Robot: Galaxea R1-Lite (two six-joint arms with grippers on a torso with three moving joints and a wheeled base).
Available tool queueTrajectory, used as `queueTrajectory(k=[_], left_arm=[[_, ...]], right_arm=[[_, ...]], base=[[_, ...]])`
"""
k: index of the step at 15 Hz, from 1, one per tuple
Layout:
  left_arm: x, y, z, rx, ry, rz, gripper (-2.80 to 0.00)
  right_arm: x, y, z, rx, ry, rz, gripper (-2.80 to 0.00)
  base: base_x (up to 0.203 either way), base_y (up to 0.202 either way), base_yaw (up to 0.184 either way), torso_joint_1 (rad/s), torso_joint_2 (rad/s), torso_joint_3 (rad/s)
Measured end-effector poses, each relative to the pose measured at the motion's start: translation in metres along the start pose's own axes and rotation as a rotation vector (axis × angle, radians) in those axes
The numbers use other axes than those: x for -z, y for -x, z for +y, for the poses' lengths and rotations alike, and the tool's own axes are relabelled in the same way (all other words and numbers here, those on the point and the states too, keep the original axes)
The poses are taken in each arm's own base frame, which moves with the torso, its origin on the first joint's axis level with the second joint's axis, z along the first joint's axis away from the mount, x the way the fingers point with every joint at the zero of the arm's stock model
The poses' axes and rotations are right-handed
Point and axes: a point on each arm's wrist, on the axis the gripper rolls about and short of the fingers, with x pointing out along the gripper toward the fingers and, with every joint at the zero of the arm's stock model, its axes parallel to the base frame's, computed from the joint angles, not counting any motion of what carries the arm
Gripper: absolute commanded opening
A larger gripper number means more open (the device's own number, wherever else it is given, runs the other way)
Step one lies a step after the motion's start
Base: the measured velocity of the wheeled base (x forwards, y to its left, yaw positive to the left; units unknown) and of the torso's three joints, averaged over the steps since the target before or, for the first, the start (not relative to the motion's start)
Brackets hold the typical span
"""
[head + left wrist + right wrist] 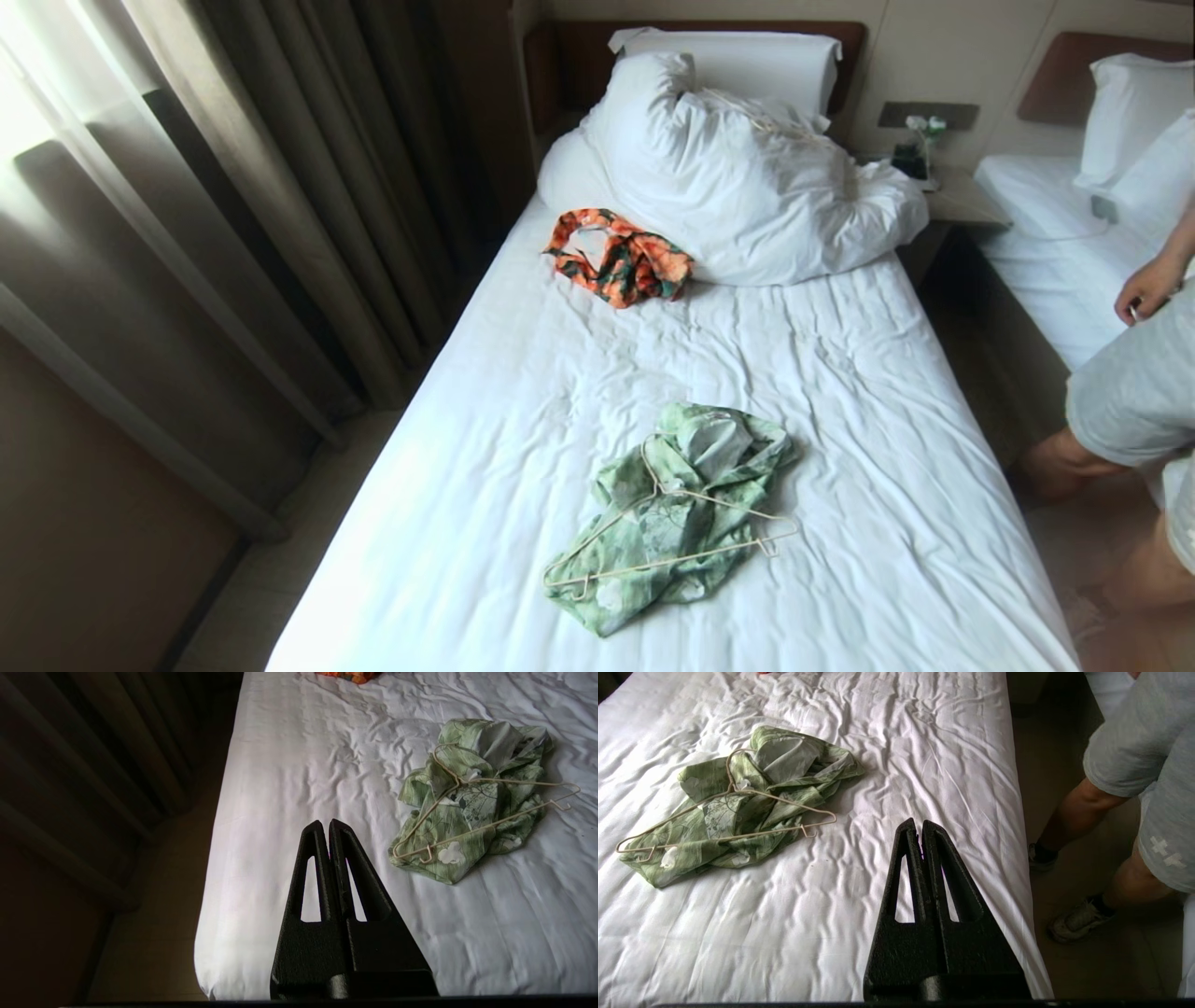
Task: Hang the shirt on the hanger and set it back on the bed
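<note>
The light green floral shirt (686, 513) lies crumpled in a heap on the white bed (523, 392), near its foot. The cream wire hanger (672, 532) rests flat on top of the shirt, its hook pointing toward the pillows; the shirt is not threaded on it. Both wrist views show the same pair, shirt (472, 812) (738, 812) and hanger (486, 807) (733, 812). My left gripper (327, 823) is shut and empty, held above the bed's left edge, well short of the shirt. Above the bed's right side hangs my right gripper (919, 823), also shut and empty. Neither arm shows in the head view.
An orange-and-dark-green garment (621, 257) lies by the bulky white pillows (738, 177) at the headboard. A person in grey shorts (1134, 392) (1139, 760) stands in the aisle right of the bed, before a second bed (1074, 243). Curtains (233, 205) hang along the left side.
</note>
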Motion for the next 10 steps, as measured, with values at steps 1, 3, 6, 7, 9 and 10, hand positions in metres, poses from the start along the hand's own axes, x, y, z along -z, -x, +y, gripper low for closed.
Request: queueTrajectory(k=[1, 3, 6, 7, 9, 10], left_arm=[[0.0009, -0.0003, -0.0001, -0.001, 0.001, 0.002, -2.8], [0.0018, -0.0006, -0.0002, 0.0, 0.012, 0.005, -2.8], [0.0022, -0.0007, -0.0002, -0.002, 0.047, 0.006, -2.8], [0.0021, -0.0007, -0.0002, -0.005, 0.056, 0.005, -2.8], [0.0021, -0.0008, -0.0001, -0.006, 0.058, 0.003, -2.8], [0.0021, -0.0009, -0.0001, -0.007, 0.059, 0.002, -2.8]], right_arm=[[0.0001, 0.0, 0.0, 0.0, 0.0, 0.0, -2.8], [0.0003, -0.0001, 0.0, 0.0, -0.005, 0.001, -2.8], [0.0003, -0.0001, 0.0, 0.0, -0.011, 0.001, -2.8], [0.0003, -0.0001, 0.0, 0.001, -0.011, 0.001, -2.8], [0.0003, -0.0001, 0.0, 0.001, -0.011, 0.001, -2.8], [0.0003, -0.0001, 0.0, 0.001, -0.011, 0.0, -2.8]], base=[[0.0, 0.0, 0.0, 0.0, 0.0, 0.0], [0.0, 0.0, 0.0, 0.0, 0.0, 0.0], [0.0, 0.0, 0.0, 0.0, 0.0, 0.0], [0.0, 0.0, 0.0, 0.0, 0.0, 0.0], [0.0, 0.0, 0.0, 0.0, 0.0, 0.0], [0.0, 0.0, 0.0, 0.0, 0.0, 0.0]])
